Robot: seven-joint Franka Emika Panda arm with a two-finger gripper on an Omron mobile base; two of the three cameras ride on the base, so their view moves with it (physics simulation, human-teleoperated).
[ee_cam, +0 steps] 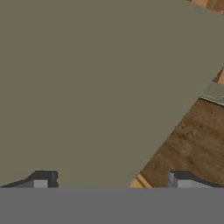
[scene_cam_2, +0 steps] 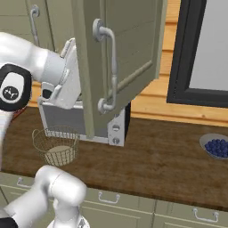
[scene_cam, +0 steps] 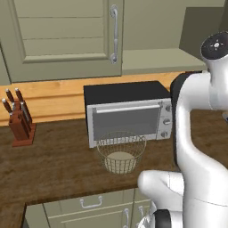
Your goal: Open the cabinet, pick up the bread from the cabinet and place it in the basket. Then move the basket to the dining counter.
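You see the end effector (ee_cam: 109,179) wide open, holding nothing, probably just beside the swung-out cabinet (scene_cam_2: 129,49) door; the basket (scene_cam: 121,152) stands on the bench (scene_cam: 53,164).

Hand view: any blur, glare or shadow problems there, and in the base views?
Hand view: soft, low-resolution render; a flat sage-green cabinet panel close to the lens, no glare, no shadow detail. Left base view: even lighting, the silver toaster oven door shows a dull sheen. Right base view: the open sage-green panelled door looms large in front of the oven behind it.
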